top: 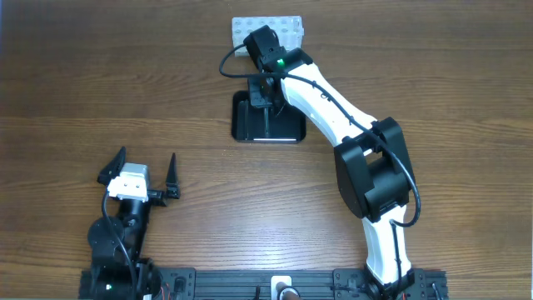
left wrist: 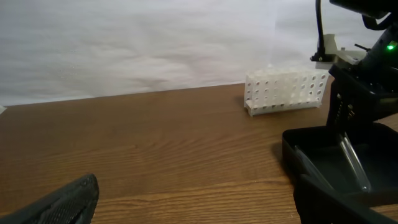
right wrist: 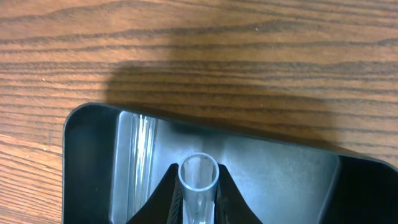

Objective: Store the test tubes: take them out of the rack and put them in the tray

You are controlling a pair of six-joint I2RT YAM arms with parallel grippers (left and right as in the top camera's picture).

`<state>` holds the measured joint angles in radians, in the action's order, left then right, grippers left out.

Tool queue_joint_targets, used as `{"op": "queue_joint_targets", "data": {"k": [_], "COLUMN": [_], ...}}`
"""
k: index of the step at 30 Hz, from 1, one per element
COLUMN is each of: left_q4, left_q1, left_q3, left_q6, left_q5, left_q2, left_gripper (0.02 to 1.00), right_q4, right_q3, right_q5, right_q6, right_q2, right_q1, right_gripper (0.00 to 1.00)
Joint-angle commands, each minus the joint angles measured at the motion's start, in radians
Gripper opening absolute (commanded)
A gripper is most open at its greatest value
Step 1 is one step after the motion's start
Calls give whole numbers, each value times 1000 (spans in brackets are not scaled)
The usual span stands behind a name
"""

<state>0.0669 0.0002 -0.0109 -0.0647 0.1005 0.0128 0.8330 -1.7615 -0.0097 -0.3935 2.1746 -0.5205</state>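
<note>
Top view: white rack sat at top centre of frame on the wood table. Black tray lay just below it in the pic, near but apart. R arm ran from bottom right up & across to centre, and the R gripper hung over the tray.

R wrist view: its fingers were clamped on a clear held tube, one finger each side, w/ the tube's open mouth facing the cam. The tray floor was beneath it. A 2nd tube lay flat on the tray floor along one side wall. It was beside the held tube, w/ a gap showing between them.

L wrist view: the rack showed rows of holes on its face. Couldn't tell whether any tubes stood in it. The held tube slanted down from the R gripper into the tray; couldn't tell if its tip touched the floor.

L gripper was at lower left of the top view, fingers spread wide apart w/ nothing between them. It sat well apart from tray & rack.
</note>
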Motion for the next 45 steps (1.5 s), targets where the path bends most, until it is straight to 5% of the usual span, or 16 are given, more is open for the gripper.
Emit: {"op": "queue_joint_targets", "data": {"k": [1,11,19,23,28,35,45], "left_q4": [2,2,2,2,2,2,2], "left_q1": [-4,-4,-4,-4,-4,-4,-4], "left_q3": [5,5,5,5,5,5,5], "left_q6": [-10,-10,-10,-10,-10,-10,-10], "left_q5": [0,0,0,0,0,0,0], "left_q2": [-8,-8,-8,-8,-8,-8,-8], "left_gripper": [1000,1000,998,1000,1000,1000,1000], "right_q4": [7,16,16,-15,-162,-410,-647], "right_q3": [-9,-9,-9,-9,-9,-9,-9], "right_q5": [-5,-5,-8,80,225,243,270], "right_q6": [-26,-26,6,29,108,313,317], "right_q2": [12,12,-69,-167,-256,-188,11], "right_q1": [-11,-11,-16,-1,66,121,137], "right_gripper": [117,329,373,382,467,610,645]}}
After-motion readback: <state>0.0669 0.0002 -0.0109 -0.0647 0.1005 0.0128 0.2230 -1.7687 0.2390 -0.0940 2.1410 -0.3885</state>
